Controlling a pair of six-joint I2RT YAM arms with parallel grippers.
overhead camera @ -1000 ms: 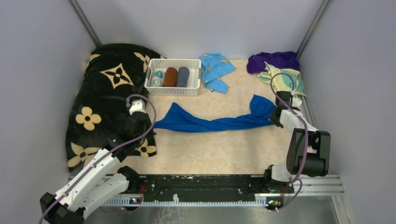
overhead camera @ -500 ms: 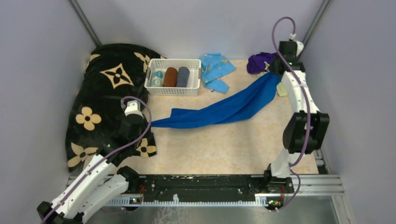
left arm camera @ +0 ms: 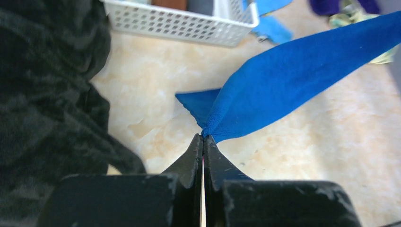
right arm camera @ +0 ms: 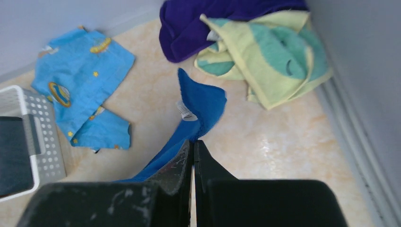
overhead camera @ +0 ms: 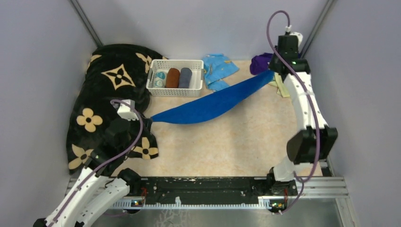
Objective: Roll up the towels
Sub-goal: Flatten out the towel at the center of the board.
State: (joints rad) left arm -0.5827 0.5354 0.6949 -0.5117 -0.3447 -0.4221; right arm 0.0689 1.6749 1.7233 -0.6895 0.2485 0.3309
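Left end effector (left arm camera: 203, 138) & right end effector (right arm camera: 194, 142) are pinching blue towel (overhead camera: 213, 101) taut btwn them; rolling not begun, yellow towel (right arm camera: 274, 56) & purple towel (right arm camera: 208, 23) lying crumpled.

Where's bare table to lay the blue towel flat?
Biggest bare patch: table between the stretched blue towel, black blanket and near rail. Crowded along the back: basket, light blue cloth, purple towel, yellow towel.
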